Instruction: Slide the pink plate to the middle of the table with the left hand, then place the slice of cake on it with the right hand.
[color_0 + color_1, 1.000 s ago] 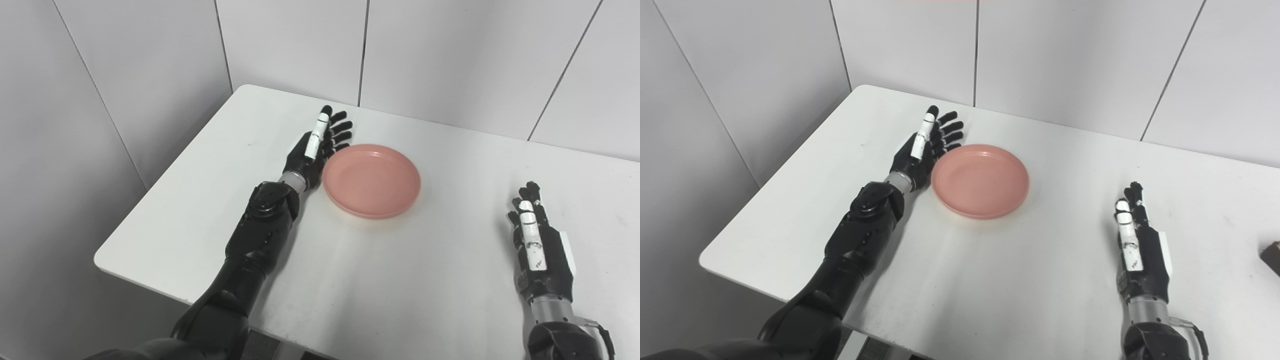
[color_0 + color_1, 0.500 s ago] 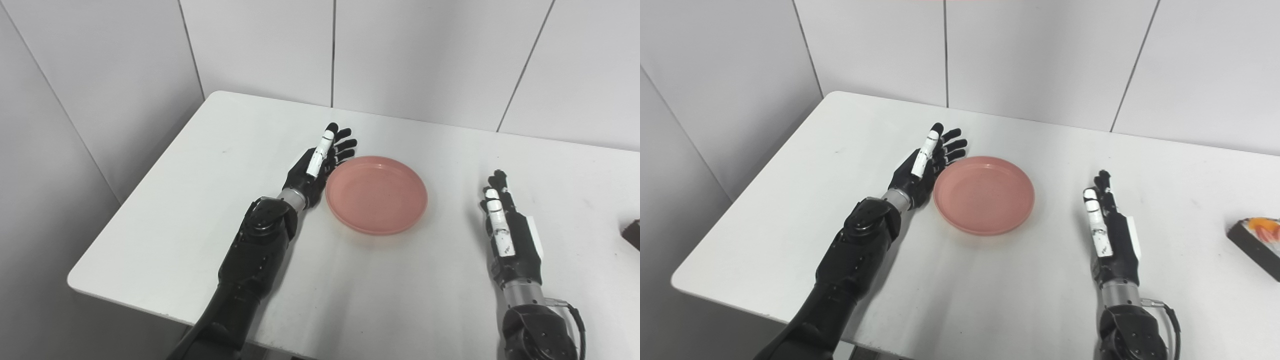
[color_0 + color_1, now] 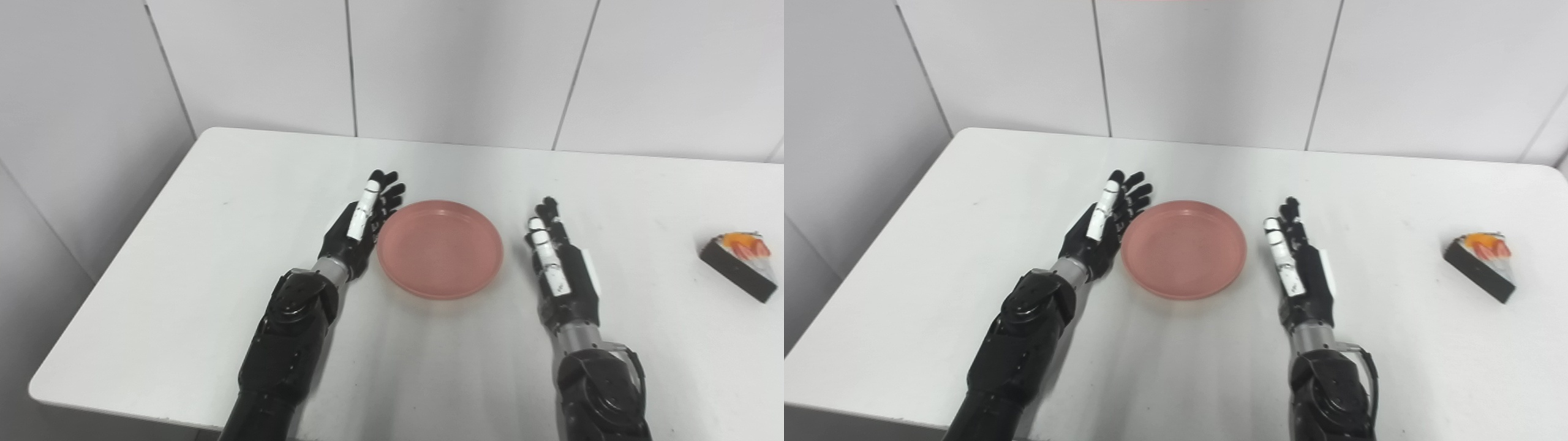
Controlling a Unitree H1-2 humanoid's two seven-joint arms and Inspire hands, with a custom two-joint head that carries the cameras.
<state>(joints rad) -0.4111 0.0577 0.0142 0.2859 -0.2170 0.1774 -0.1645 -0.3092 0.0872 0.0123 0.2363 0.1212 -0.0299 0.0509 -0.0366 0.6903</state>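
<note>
The pink plate (image 3: 440,250) lies flat on the white table (image 3: 202,245), roughly between my two hands. My left hand (image 3: 359,228) stands on its edge against the plate's left rim, open, fingers straight and pointing away from me. On the plate's right side my right hand (image 3: 558,272) is also open and edge-up, a small gap from the rim, holding nothing. The slice of cake (image 3: 737,264), dark with orange and red topping, sits far off at the table's right side, well beyond my right hand.
White wall panels (image 3: 459,67) rise right behind the table's far edge. The table's left edge and rounded near-left corner (image 3: 37,386) show, with a drop beyond them. Bare tabletop lies between my right hand and the cake.
The camera has swung to the right, bringing the cake into view. The plate has slid a little to the right with my left hand against it. My right hand stays open.
</note>
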